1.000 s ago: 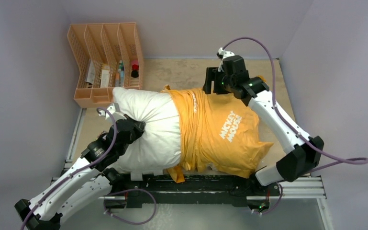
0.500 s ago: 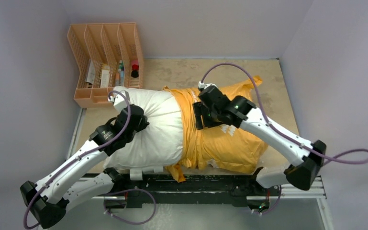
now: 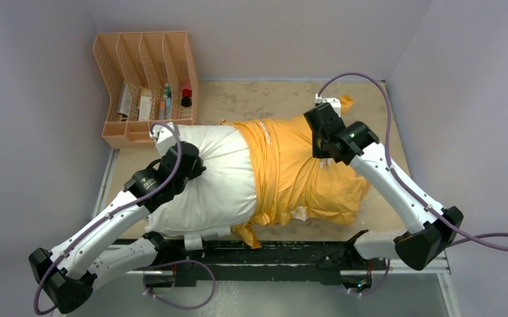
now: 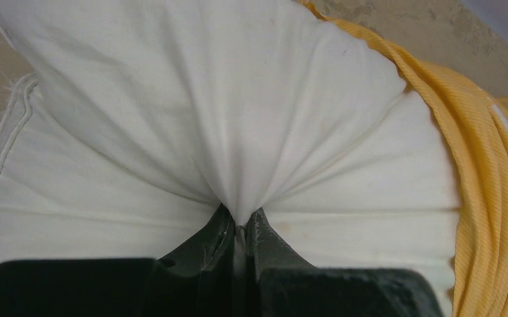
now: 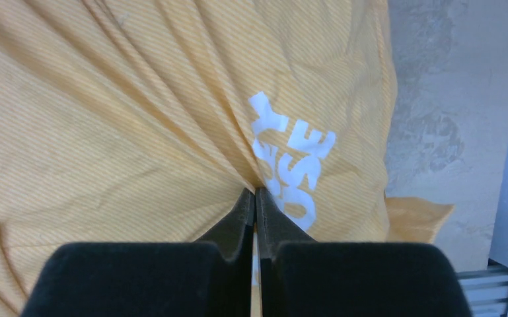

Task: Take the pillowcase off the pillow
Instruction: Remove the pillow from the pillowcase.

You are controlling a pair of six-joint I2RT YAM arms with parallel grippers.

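Note:
The plump white pillow (image 3: 221,181) lies across the table, its left half bare. The orange-yellow pillowcase (image 3: 290,178) covers its right half, bunched in folds at the middle. My left gripper (image 3: 186,164) is shut on a pinch of the white pillow fabric (image 4: 238,132); the cloth fans out from the closed left gripper (image 4: 240,221). My right gripper (image 3: 318,146) is shut on a fold of the pillowcase (image 5: 139,119) beside its white lettering (image 5: 290,165); the right gripper (image 5: 255,196) has its fingers pressed together with orange cloth between them.
A peach wire desk organizer (image 3: 146,86) with small bottles stands at the back left, close to the pillow's far corner. The beige table (image 3: 251,99) shows behind the pillow, and grey walls close in on both sides. A black rail (image 3: 290,254) runs along the near edge.
My right gripper moved open over the pillowcase and has just closed on a fold. The left gripper has kept its hold on the pillow.

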